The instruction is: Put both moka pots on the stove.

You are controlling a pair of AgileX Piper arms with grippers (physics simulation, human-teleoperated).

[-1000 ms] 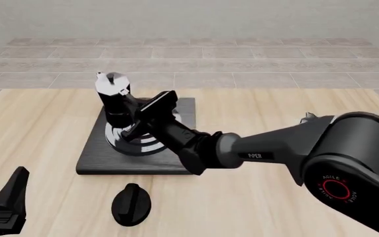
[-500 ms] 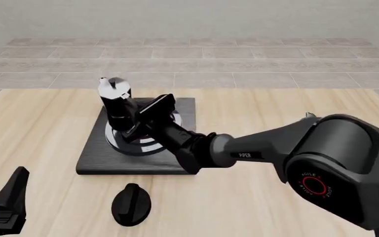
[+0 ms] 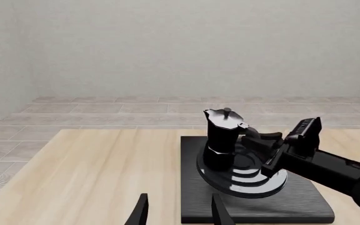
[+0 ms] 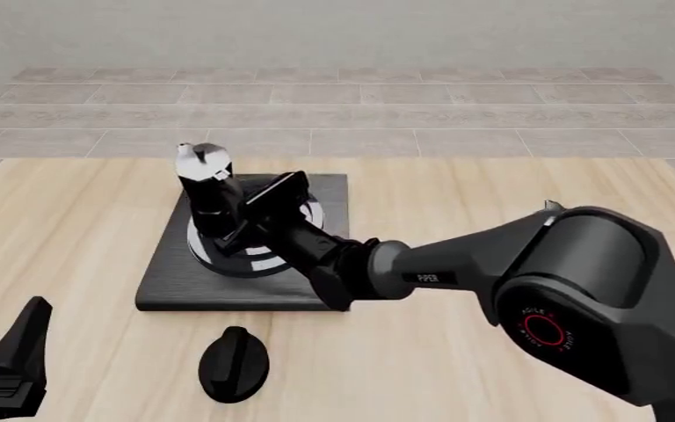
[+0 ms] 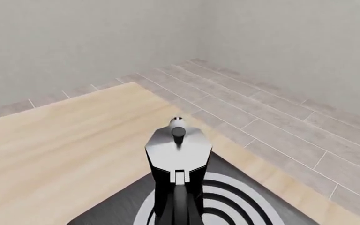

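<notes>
The right pincer (image 4: 235, 214) holds one moka pot (image 4: 205, 189) by its side handle, the pot standing upright on the left part of the ring burner of the stove (image 4: 162, 281), which lies on the desk (image 4: 68, 220). This looks like the placing step; next it calls for letting go without tipping the pot. The second pot cannot be made out in any view, and the left pincer (image 3: 176, 212) waits parted, holding nothing, at the near left.

"PIPER" on right arm (image 4: 455, 264), "AGILE" on its joint
</notes>
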